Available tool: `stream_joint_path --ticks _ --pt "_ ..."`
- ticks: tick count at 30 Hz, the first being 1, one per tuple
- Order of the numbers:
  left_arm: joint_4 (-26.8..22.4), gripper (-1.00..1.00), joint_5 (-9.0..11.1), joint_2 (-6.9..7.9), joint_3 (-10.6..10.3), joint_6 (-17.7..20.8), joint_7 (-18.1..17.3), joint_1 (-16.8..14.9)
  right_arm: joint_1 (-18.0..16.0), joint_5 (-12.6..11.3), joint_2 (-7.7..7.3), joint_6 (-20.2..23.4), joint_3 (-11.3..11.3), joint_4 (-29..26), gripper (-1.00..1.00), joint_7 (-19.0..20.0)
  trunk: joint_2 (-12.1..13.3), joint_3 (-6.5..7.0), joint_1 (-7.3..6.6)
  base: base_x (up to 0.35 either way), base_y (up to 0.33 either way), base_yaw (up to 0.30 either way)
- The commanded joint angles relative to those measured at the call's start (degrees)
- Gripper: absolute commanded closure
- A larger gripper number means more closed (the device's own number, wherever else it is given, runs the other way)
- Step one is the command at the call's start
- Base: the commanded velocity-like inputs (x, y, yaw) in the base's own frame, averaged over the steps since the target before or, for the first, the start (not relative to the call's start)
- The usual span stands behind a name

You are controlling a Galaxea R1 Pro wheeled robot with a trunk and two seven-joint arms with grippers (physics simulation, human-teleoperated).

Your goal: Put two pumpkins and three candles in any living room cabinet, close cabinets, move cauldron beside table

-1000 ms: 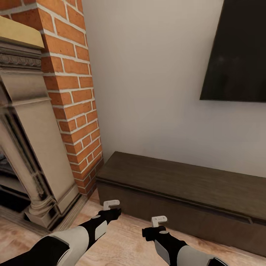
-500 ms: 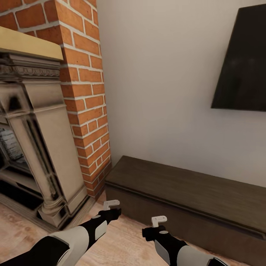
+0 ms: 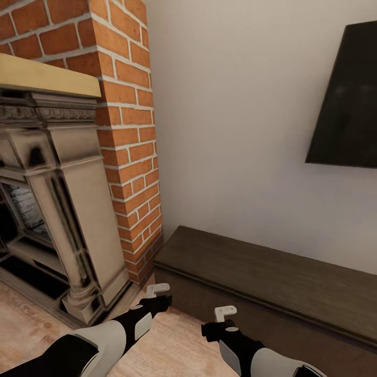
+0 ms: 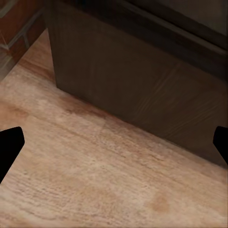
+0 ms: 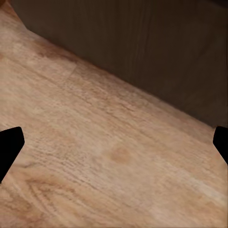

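I face the closed cabinet (image 3: 272, 277), lower right. Both pincers, left (image 3: 157, 289) and right (image 3: 225, 313), hang released, empty. I judge next: find the pumpkins.

One cabinet (image 3: 272, 283) stands against the wall, long, low and dark brown, and its front also shows in both wrist views. There is one brick column (image 3: 123, 131), one fireplace (image 3: 57, 209) with one pale mantel shelf (image 3: 47, 78), and one dark screen (image 3: 348, 99) on the one plain wall (image 3: 230, 131). Two arms reach forward over one wood floor (image 3: 178, 345), so there are two grippers, a left gripper (image 3: 158, 291) and a right gripper (image 3: 225, 314), each with two dark fingertips at the edges of its own wrist view.
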Motion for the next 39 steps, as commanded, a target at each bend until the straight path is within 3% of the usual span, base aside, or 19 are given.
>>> stream_joint_path --ticks 1,6,9,14,21,31,39 --pt "0.2 -1.0 0.4 -0.05 -0.5 -0.4 0.0 -0.1 0.0 0.8 0.0 0.1 0.4 0.0 -1.0 -0.3 0.4 0.21 -0.23 0.0 0.0 0.084" --pt "0.2 -1.0 0.4 -0.11 -0.5 -0.4 0.0 -0.1 0.0 4.2 0.0 0.1 0.4 0.0 -1.0 -0.3 2.4 1.51 -1.33 0.0 0.0 0.089" --pt "0.2 -1.0 0.4 -0.13 -0.5 -0.4 0.0 -0.1 0.0 4.8 0.0 0.1 0.4 0.0 -1.0 -0.3 3.6 2.3 -1.99 0.0 0.0 0.107" --pt "0.2 -1.0 0.4 -0.13 -0.5 -0.4 0.0 -0.1 0.0 5.0 0.0 0.1 0.3 0.0 -1.0 -0.3 5.6 3.61 -3.09 0.0 0.0 0.122" --pt "0.2 -1.0 0.4 -0.13 -0.5 -0.4 0.0 0.2 0.0 5.0 0.0 0.1 0.3 0.0 -1.0 -0.3 5.6 4.19 -3.09 0.0 0.0 0.137" --pt "0.2 -1.0 0.4 -0.13 -0.5 -0.4 0.0 0.3 0.0 5.0 0.0 0.1 0.4 0.0 -1.0 -0.3 9.6 6.74 -5.28 0.0 0.0 0.178" --pt "0.2 -1.0 0.4 -0.2 -0.5 -0.5 0.0 0.4 0.0 5.1 0.0 0.1 0.4 0.0 -1.0 -0.3 9.6 6.97 -5.28 0.0 0.0 0.259"
